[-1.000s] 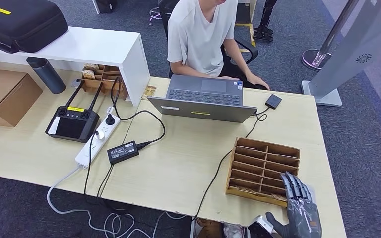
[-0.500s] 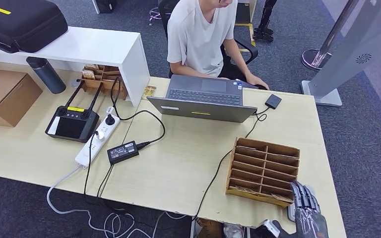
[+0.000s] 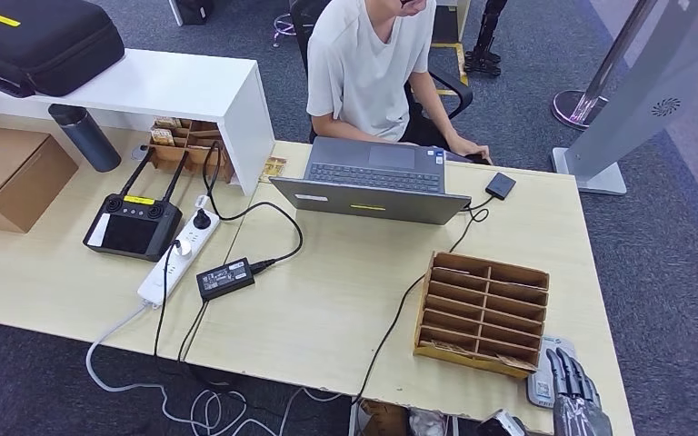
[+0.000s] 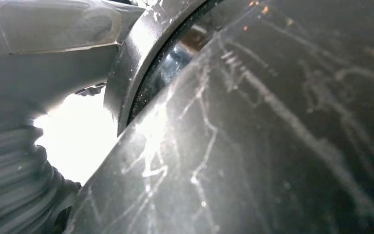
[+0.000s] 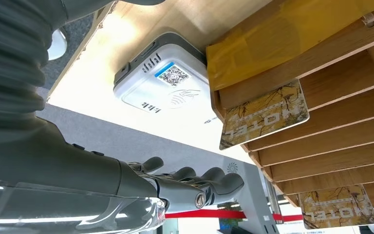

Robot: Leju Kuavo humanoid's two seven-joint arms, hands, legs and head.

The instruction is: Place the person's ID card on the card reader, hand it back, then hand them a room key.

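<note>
- We see our right robot hand open and holding nothing, beside the card reader.
- The reader lies on the surface, by the wooden card rack.
- Our left robot hand's state: we cannot tell.

Right hand low at the near right corner, fingers straight and empty

The right hand comes in from the bottom edge of the head view, its dark fingers stretched forward, lying close side by side and pointing away from the robot. In the right wrist view the same hand reaches out from the ribbed grey wrist cover, the fingers extended and only slightly bent, nothing between them and the thumb. In the left wrist view, the ribbed grey cover sits at the picture's edge; the left hand's fingers cannot be made out there.
</note>
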